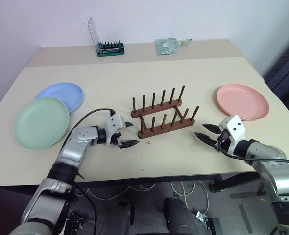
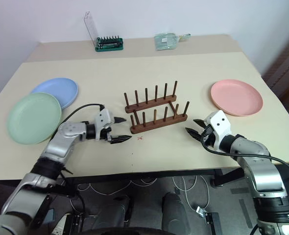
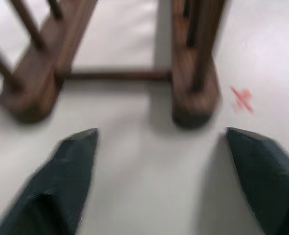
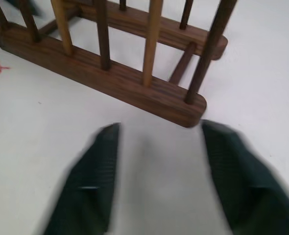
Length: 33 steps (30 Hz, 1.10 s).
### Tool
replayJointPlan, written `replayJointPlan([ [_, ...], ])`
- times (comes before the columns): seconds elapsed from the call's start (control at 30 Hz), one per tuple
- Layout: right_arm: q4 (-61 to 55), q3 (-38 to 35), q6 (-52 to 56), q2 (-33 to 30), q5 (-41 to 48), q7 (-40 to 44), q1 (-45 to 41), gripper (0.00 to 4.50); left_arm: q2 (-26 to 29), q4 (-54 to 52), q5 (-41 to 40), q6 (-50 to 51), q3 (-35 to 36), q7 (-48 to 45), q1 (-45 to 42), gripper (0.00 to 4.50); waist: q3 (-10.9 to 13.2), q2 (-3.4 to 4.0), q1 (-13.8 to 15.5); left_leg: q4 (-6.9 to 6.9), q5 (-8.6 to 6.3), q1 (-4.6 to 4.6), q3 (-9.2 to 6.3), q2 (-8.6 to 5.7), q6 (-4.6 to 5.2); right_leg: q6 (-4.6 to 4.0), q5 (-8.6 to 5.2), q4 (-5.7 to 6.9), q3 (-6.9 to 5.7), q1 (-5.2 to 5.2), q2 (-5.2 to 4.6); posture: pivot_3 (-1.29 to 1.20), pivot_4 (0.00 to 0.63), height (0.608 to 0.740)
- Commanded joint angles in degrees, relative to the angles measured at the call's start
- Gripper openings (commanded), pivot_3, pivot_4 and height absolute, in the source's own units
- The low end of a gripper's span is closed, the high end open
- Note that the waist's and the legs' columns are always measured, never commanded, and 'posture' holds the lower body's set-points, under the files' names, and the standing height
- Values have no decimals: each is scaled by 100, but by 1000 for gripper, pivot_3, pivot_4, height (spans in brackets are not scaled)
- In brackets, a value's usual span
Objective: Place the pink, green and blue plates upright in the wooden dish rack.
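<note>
The wooden dish rack (image 1: 161, 115) stands bare in the middle of the table, two dark rails with upright pegs. The pink plate (image 1: 242, 101) lies flat to its right. The green plate (image 1: 41, 122) lies flat at the far left, and the blue plate (image 1: 61, 95) sits behind it with its near edge tucked under the green rim. My left gripper (image 1: 135, 133) hovers open just off the rack's left end (image 3: 193, 98), nothing between its fingers. My right gripper (image 1: 199, 129) points at the rack's right end (image 4: 183, 105), fingers apart and empty.
A green tray of screwdriver bits (image 1: 110, 49) with its clear lid raised and a plastic bag (image 1: 169, 45) sit at the table's back edge. A small red cross (image 1: 148, 143) is marked in front of the rack. Bare tabletop lies between rack and plates.
</note>
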Motion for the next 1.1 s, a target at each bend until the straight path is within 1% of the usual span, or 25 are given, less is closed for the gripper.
replayJointPlan([
  [0.03, -124, 32, -35, -36, 8, 83, -15, 44, 167, -814, -221, 512, -46, -164, 378, 2126, 0, 0, 37, 0, 0, 0, 0, 0, 0, 0, 0, 0, 0, 1, -1, 0, 150, 740],
  [0.07, -131, 59, -23, -28, -3, 89, -18, 0, 156, -959, -219, 596, -98, -130, 431, 1683, -1, 2, 51, 1, 0, 0, 0, -1, 0, 0, 0, -1, 0, 2, -2, 0, 150, 740],
  [0.13, -113, 154, 11, -25, -77, 62, -43, 0, 79, -1187, -164, 709, -233, -42, 482, 651, -1, 2, 89, 4, 0, -1, -1, -2, 0, 0, 0, -4, 0, 7, -4, 0, 150, 740],
  [0.17, -85, 217, 27, -43, -143, 42, -65, 0, 26, -1267, -89, 793, -322, 40, 473, 225, -1, 2, 95, 5, 0, -2, -2, -4, 0, 1, -1, -7, -1, 11, -6, 0, 150, 740],
  [0.23, 0, 328, 40, -37, -250, 0, -141, 0, -130, -1369, -15, 1003, -467, 211, 425, 225, -1, 2, 96, 9, -2, -2, -4, -8, 3, 4, -3, -11, -1, 17, -8, 0, 150, 740],
  [0.3, 158, 496, 44, 21, -439, -106, -277, 0, -294, -1383, 72, 996, -559, 369, 387, 225, -1, 2, 86, 10, -2, -2, -5, -9, 4, 5, -4, -10, -1, 18, -8, 0, 150, 740],
  [0.37, 303, 667, 26, 80, -630, -215, -409, 0, -450, -1272, 210, 1048, -600, 620, 302, 225, -2, 2, 80, 10, -2, 0, -5, -9, 3, 5, -4, -8, -1, 18, -7, 0, 150, 740],
  [0.5, 681, 886, 17, 315, -923, -497, -800, 0, -650, -862, 698, 822, -683, 1221, 127, 225, -3, 4, 81, 13, -2, 0, -5, -9, 3, 5, -4, -7, -2, 18, -7, 0, 150, 740],
  [0.63, 1239, 1150, -234, 481, -1332, -721, -1220, 0, -859, -277, 990, 611, -478, 2056, -94, 225, -5, 5, 75, 16, -2, 9, -5, -9, 3, 5, -4, -8, -2, 28, -6, 0, 150, 740],
  [0.7, 1510, 1181, -343, 601, -1459, -870, -1433, 0, -930, -81, 993, 550, -376, 2310, -185, 225, -6, 5, 61, 15, -2, 23, -5, -9, 3, 6, -4, -8, -2, 39, -5, 0, 150, 740],
  [0.87, 1970, 1223, -571, 753, -1673, -1023, -1770, 0, -1029, 174, 993, 424, -276, 2655, -311, 225, -6, 5, 49, 10, -2, 40, -4, -8, 3, 7, -5, -8, -2, 50, -5, 0, 150, 740],
  [1.0, 2115, 1209, -751, 799, -1804, -1110, -1847, 0, -1055, 349, 1058, 335, -257, 2901, -344, 225, -7, 6, 49, 10, -2, 46, -4, -9, 3, 7, -5, -7, -2, 55, -5, 0, 150, 740],
  [1.1, 2127, 1188, -788, 811, -1836, -1102, -1838, 0, -1045, 380, 1031, 287, -272, 2909, -341, 225, -7, 7, 45, 8, -2, 50, -4, -9, 3, 7, -5, -7, -2, 58, -5, 0, 150, 740],
])
